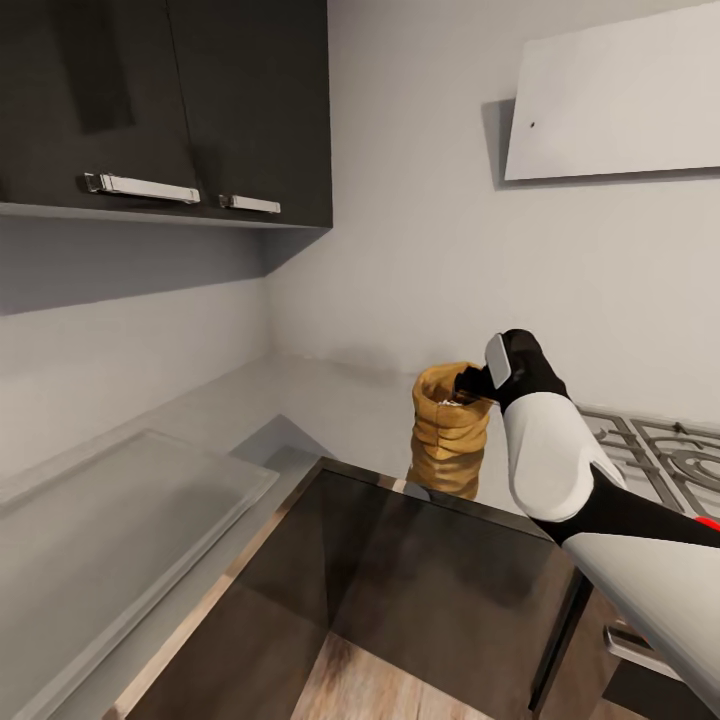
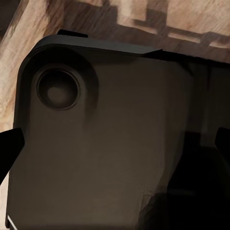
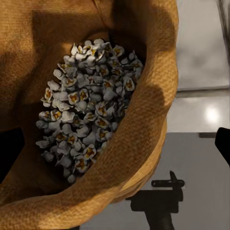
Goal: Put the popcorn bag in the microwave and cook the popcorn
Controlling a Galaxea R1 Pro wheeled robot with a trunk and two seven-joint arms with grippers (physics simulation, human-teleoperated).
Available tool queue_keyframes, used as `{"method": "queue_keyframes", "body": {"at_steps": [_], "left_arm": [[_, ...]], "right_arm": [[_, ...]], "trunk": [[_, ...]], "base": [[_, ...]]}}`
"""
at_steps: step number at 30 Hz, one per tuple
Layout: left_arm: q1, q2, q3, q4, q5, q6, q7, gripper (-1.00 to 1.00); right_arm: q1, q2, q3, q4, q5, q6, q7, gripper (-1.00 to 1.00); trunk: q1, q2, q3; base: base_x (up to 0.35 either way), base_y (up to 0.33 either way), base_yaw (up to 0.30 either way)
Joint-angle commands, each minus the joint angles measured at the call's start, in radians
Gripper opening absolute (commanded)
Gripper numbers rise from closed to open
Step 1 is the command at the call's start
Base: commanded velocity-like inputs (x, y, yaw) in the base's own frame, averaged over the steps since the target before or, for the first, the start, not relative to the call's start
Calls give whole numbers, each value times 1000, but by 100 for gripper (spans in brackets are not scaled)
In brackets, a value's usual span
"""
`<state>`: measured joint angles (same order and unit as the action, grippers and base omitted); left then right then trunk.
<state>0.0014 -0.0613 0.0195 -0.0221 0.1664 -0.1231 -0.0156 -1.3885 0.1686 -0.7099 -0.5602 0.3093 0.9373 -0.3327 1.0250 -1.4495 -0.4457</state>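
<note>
Where the grey countertop point(image 1: 330, 400) runs into the wall corner, the popcorn bag point(image 1: 448, 432) stands upright near its front edge, just left of the steel hob point(image 1: 660, 450) with its burner grates. The right gripper point(image 1: 468, 384) reaches from the white forearm to the rolled rim of the bag's mouth. In the right wrist view the dark fingertips point(image 3: 9, 153) sit wide apart at either edge with the bag point(image 3: 139, 143) between them, so the jaws stand open around the rim, not clamped. Inside lies a heap of pale popcorn point(image 3: 86, 105). The left gripper's dark fingertips point(image 2: 9, 143) sit apart over a dark rounded panel point(image 2: 110, 134), holding nothing. Dark wall cabinets point(image 1: 160, 100) hang above
</note>
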Motion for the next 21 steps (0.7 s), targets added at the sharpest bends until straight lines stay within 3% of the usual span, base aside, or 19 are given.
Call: {"method": "queue_keyframes", "body": {"at_steps": [1,21], "left_arm": [[0,0,1,-1,7,-1,-2,100],[0,0,0,-1,5,-1,-2,100]], "right_arm": [[-1,2,-6,-1,2,-4,-4,100],[11,5,-5,2,-1,-25,-2,100]], "trunk": [[0,-1,-1],[0,-1,-1]], "base": [[0,0,0],[-27,0,0]]}}
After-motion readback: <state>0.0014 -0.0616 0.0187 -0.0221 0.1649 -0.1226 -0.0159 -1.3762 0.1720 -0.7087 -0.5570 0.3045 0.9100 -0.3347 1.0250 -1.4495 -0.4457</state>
